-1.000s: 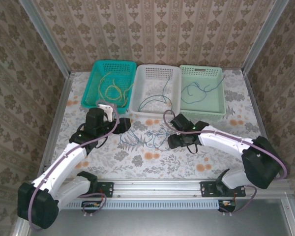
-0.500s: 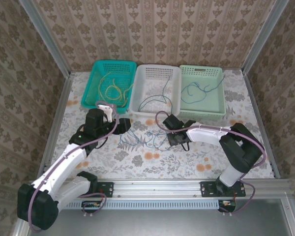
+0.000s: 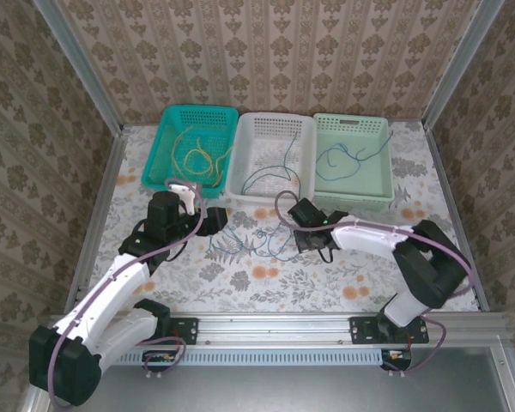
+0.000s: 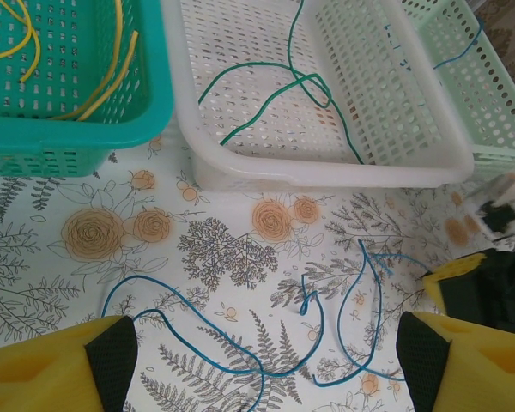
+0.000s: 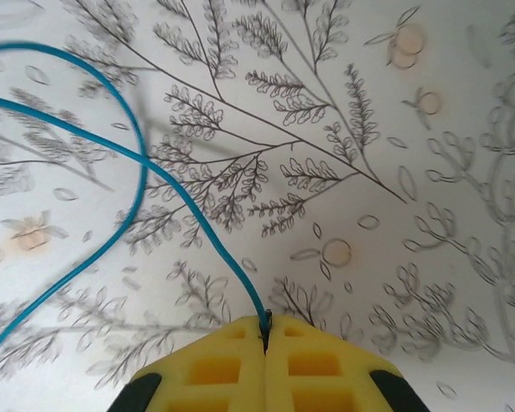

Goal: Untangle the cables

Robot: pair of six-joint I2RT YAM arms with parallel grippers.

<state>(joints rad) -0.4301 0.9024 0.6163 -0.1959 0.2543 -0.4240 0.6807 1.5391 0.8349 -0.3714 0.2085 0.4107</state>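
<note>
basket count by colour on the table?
Teal basket: 1
White basket: 1
Pale green basket: 1
Total: 3

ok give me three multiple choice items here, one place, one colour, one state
1. The yellow cables lie: A in the teal basket; B in the pale green basket; C on the table.
2. The cables in the white basket are: A yellow; B red; C green.
3. The right jaws are: A wide open; B shut on a blue cable; C shut on nothing.
Answers: 1 A, yellow strands show inside the teal walls; 2 C, green loops cross its white floor; 3 B, the cable is pinched where they meet.
</note>
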